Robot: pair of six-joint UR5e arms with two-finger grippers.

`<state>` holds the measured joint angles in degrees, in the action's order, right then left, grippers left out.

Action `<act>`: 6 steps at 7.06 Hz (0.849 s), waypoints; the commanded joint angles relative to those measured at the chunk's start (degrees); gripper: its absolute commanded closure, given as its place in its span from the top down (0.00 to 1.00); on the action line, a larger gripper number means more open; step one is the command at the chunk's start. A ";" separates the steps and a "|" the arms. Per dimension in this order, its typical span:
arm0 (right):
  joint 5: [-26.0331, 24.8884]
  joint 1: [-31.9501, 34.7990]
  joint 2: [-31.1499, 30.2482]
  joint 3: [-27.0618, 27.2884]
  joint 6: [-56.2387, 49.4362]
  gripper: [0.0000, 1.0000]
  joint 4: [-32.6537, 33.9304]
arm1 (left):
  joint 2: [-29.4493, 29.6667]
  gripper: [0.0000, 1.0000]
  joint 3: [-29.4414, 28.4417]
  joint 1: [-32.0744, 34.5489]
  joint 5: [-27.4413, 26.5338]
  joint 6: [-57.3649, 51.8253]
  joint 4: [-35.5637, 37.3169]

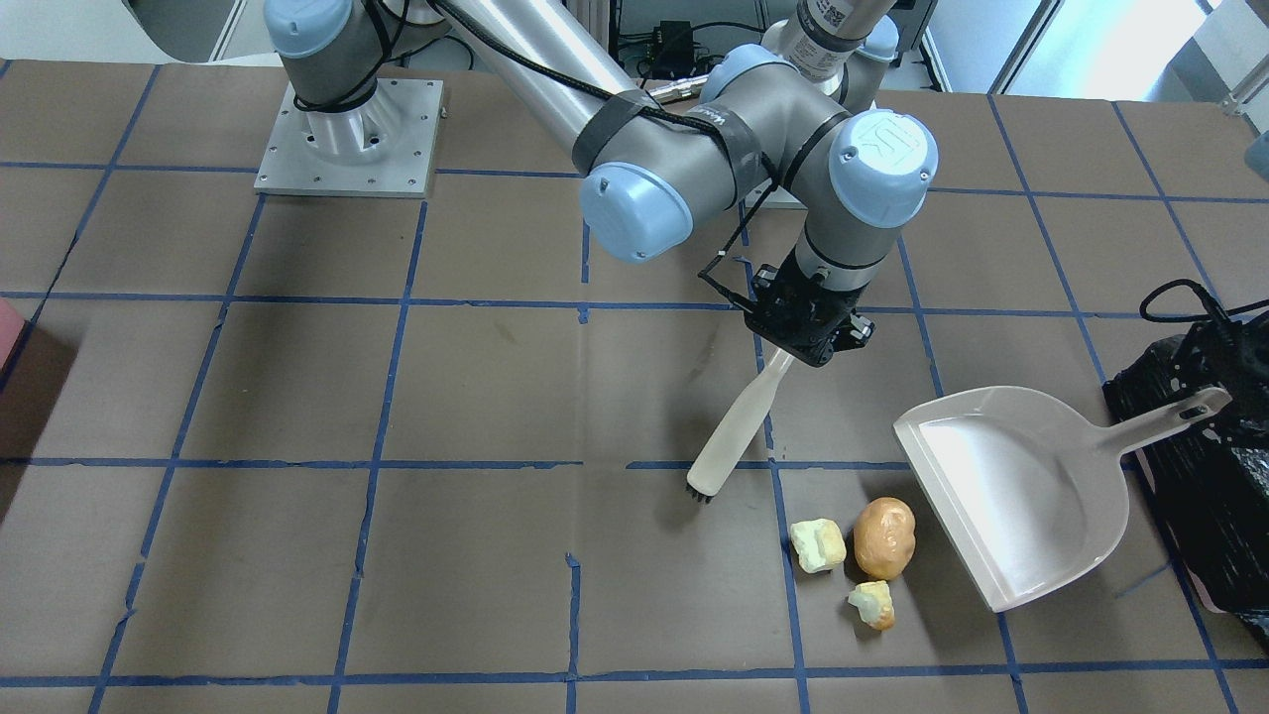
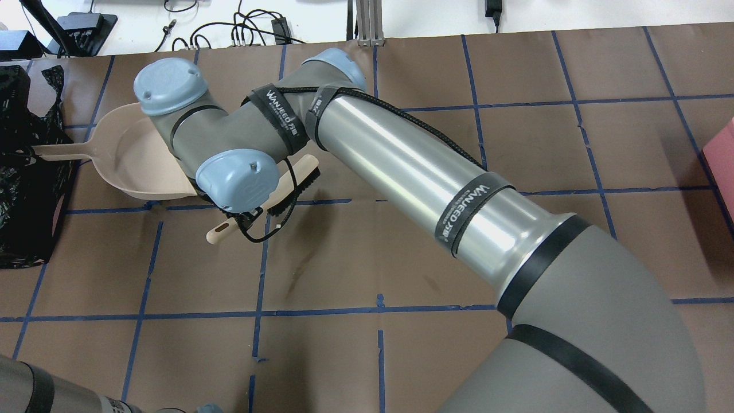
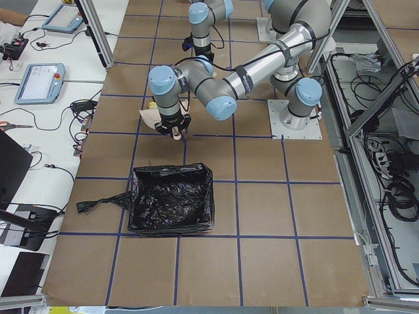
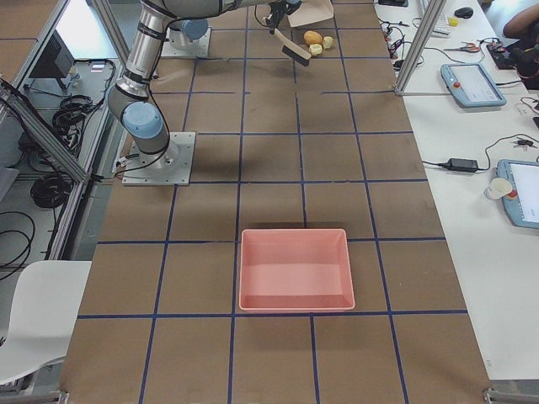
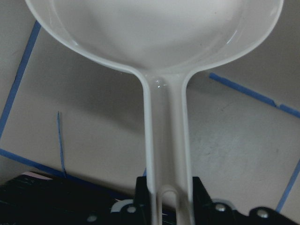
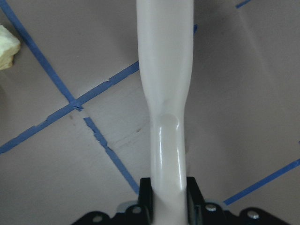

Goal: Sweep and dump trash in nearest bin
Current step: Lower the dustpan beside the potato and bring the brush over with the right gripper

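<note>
Pale plastic in both grips: my right gripper (image 1: 805,332) is clamped on the brush (image 1: 739,421) handle, and my left gripper (image 5: 168,201) is closed around the dustpan (image 1: 1021,486) handle. The trash (image 1: 884,536) sits on the table between bristles and pan. The bin (image 3: 173,168) is just behind the pan.

Front and overhead cameras face each other, looking down and sharing the dustpan (image 1: 1021,486); wrist cameras sit close.

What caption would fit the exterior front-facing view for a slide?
The right gripper holds a tilted brush beside three trash lumps at the open edge of the dustpan, the black-bagged bin beyond.
</note>
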<state>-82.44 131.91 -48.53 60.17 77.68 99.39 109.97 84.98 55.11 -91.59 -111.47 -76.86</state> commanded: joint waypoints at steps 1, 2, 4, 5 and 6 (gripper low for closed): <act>0.00 1.42 7.10 -8.19 2.74 0.00 0.45 | 1.03 0.04 -0.08 -0.88 -3.66 -6.72 1.71; 0.08 1.42 9.14 -9.45 2.48 0.00 0.54 | 4.08 0.04 -0.86 -0.79 -3.77 -6.66 2.50; -0.09 1.33 9.68 -9.55 1.78 0.00 1.69 | 8.15 0.04 -4.63 0.08 -3.59 -6.05 3.12; -0.09 1.42 10.21 -9.46 1.25 0.00 3.78 | 8.25 0.04 -4.82 2.26 -3.59 -5.17 3.21; -0.09 1.16 10.91 -9.81 0.46 0.00 5.36 | 8.51 0.04 -4.83 4.37 -3.07 -3.16 3.30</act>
<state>-82.51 133.24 -38.37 50.64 78.97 102.85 118.01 80.45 57.13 -95.07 -116.46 -73.66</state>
